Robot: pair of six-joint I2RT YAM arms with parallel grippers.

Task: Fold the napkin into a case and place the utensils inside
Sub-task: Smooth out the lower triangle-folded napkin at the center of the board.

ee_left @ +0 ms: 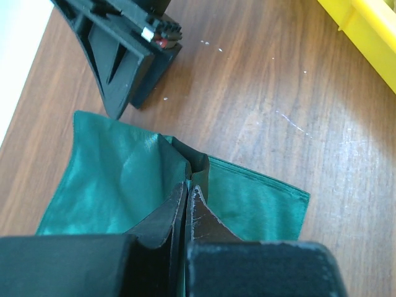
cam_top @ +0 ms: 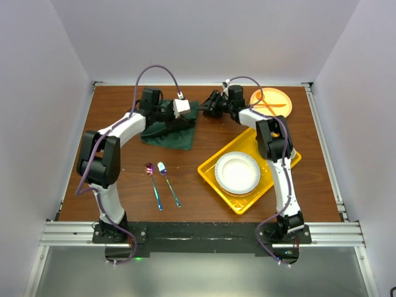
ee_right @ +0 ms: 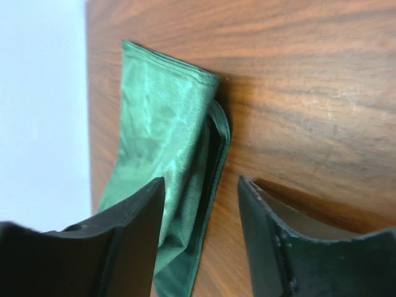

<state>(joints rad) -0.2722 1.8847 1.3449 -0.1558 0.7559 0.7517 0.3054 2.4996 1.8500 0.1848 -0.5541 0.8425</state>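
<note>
While the left gripper (ee_left: 187, 184) is pressed shut on a raised fold of the napkin (cam_top: 176, 140), the right gripper (ee_right: 201, 182) stands spread just beside the cloth's right edge. The napkin, dark green and partly folded, lies at the far middle of the wooden table (cam_top: 192, 189), with both arms reaching out to it. Seen from the left wrist, the two dark fingers meet on a small peak of cloth, and the rest of the napkin lies flat on the wood on either side. Seen from the right wrist, a folded edge of the napkin lies in the gap between the jaws, close by one finger; whether that finger touches the cloth cannot be told. A shiny purple-blue spoon (cam_top: 154, 187) and fork (cam_top: 171, 187) lie side by side near the left arm, well apart from the napkin. On the right sits a yellow tray (cam_top: 207, 168) holding a white plate (cam_top: 237, 172). An orange plate (cam_top: 281, 109) sits at the far right.
</note>
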